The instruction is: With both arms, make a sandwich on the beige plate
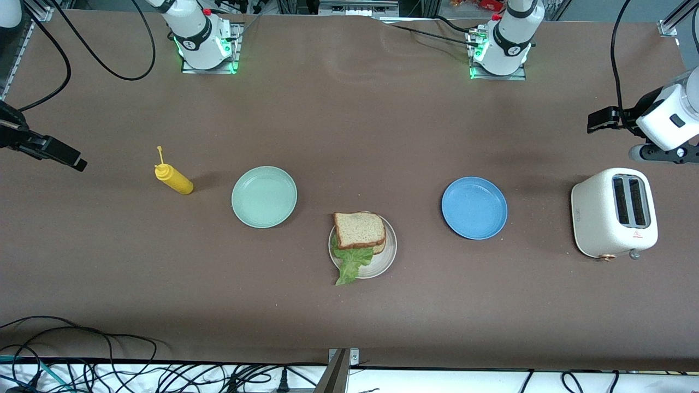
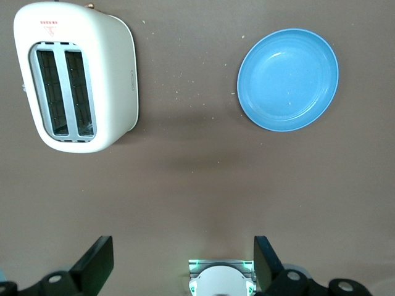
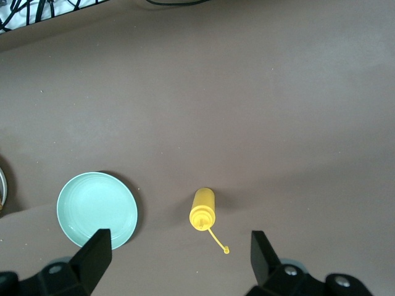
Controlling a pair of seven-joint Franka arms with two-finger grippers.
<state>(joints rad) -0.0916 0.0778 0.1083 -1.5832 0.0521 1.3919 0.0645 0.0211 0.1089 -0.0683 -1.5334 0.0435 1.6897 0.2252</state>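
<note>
A finished-looking sandwich (image 1: 360, 231) sits on the beige plate (image 1: 382, 261) at the middle of the tabletop, toward its front edge, lettuce spilling over the rim. The green plate (image 1: 264, 196) and blue plate (image 1: 474, 207) flank it, bare, probably having served as ingredient trays. The left gripper (image 2: 184, 264) over the toaster (image 1: 614, 212) and the right gripper (image 3: 180, 259) over the mustard bottle (image 1: 173, 178) hang empty at the table's ends, fingers spread wide, clear of the food

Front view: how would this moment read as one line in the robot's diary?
sandwich: assembled on beige plate | left gripper: open, above table by toaster | right gripper: open, above table by mustard bottle
</note>
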